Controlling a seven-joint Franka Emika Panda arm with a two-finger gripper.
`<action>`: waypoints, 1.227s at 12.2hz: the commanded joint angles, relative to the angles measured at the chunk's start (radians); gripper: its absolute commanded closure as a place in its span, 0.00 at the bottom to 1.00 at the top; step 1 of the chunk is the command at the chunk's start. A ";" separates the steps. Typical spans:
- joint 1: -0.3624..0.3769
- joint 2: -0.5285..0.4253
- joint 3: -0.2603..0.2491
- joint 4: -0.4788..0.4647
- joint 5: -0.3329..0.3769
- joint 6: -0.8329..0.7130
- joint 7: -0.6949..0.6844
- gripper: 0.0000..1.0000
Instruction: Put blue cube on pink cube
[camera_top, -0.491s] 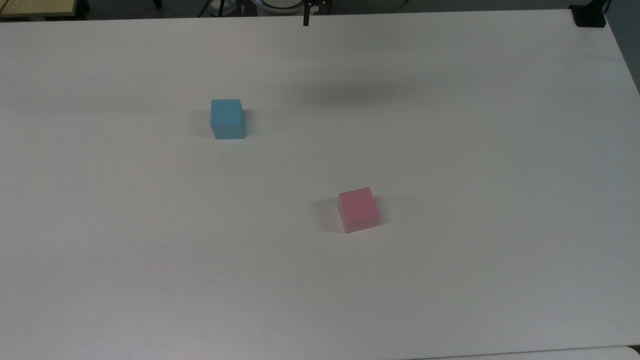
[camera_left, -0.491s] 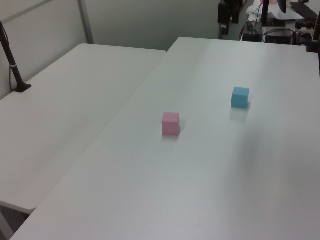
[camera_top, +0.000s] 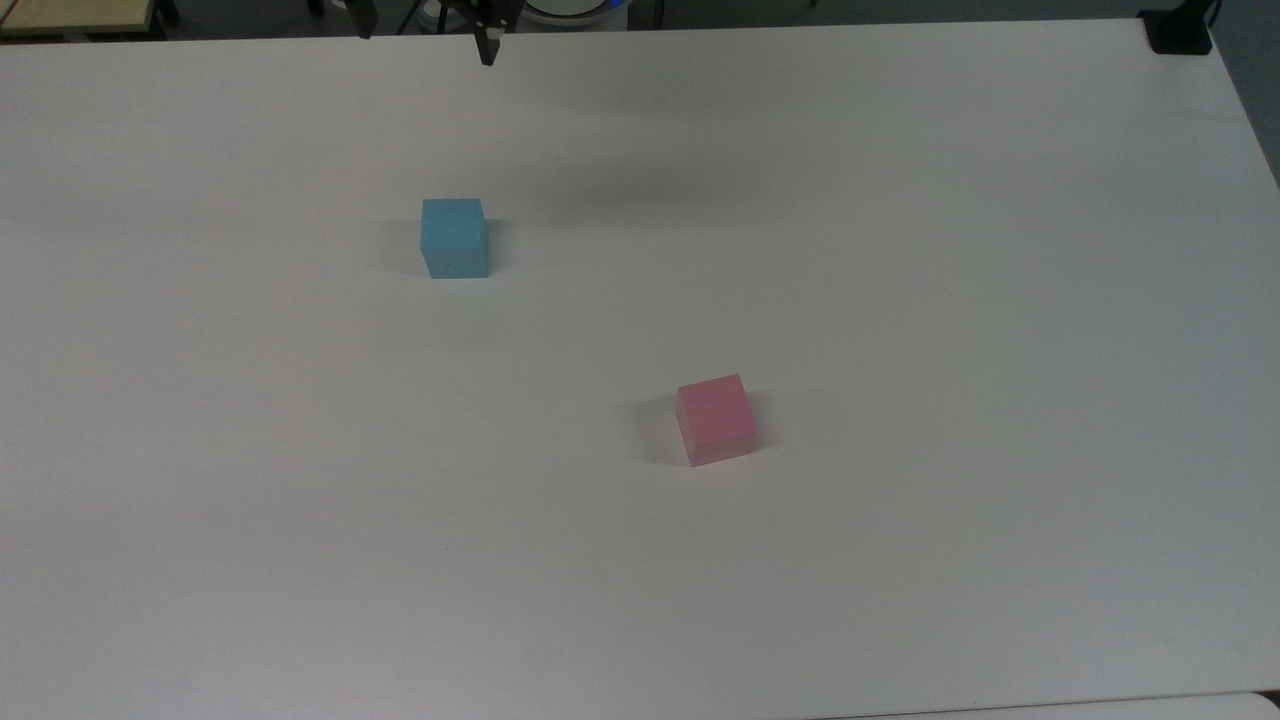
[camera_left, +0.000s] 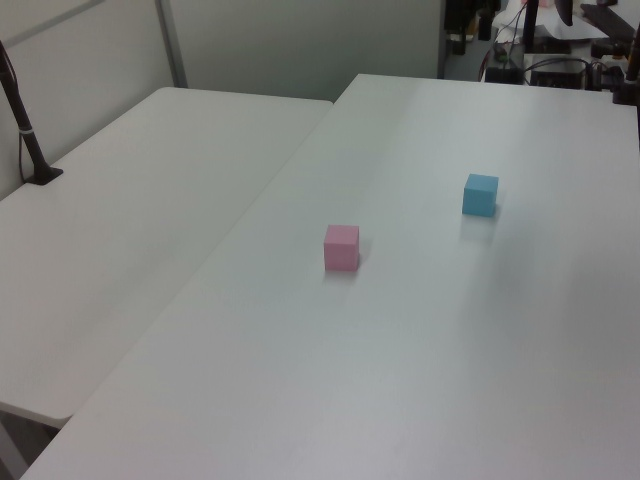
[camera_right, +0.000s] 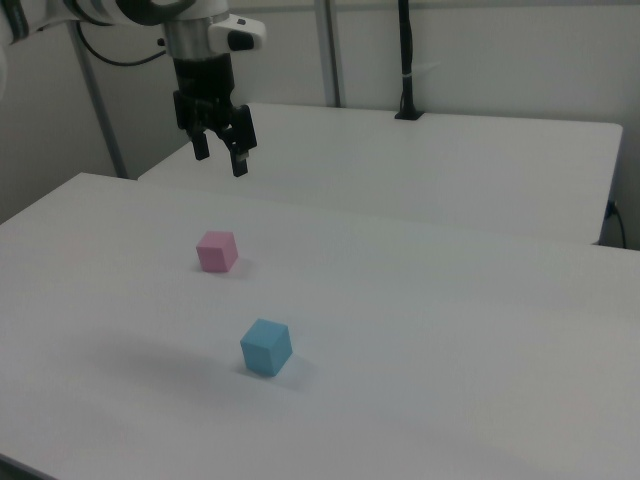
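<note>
The blue cube (camera_top: 455, 238) rests on the white table (camera_top: 900, 300), left of centre in the top view. The pink cube (camera_top: 716, 420) sits apart from it, lower and to the right in the top view. Both cubes stand free: blue cube (camera_right: 266, 347) nearer in the right view, pink cube (camera_right: 217, 251) behind it. They also appear in the left view as blue cube (camera_left: 481, 194) and pink cube (camera_left: 341, 247). My gripper (camera_right: 220, 155) hangs open and empty, high above the table. In the top view the gripper (camera_top: 427, 30) is at the far edge, beyond the blue cube.
A second white table (camera_left: 140, 210) adjoins along a seam. A black post (camera_left: 22, 115) stands on it. A black clamp (camera_top: 1180, 30) sits at the far right corner in the top view. Equipment and cables (camera_left: 560, 50) crowd the far end in the left view.
In the top view the gripper has moved left along the far edge, and both of its fingers now show. The cubes have not moved.
</note>
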 joint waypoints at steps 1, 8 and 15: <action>0.016 -0.014 0.008 -0.013 0.012 0.010 0.010 0.00; 0.029 -0.018 0.010 -0.022 0.010 0.010 -0.004 0.00; 0.026 -0.043 0.002 -0.038 0.004 -0.019 -0.007 0.00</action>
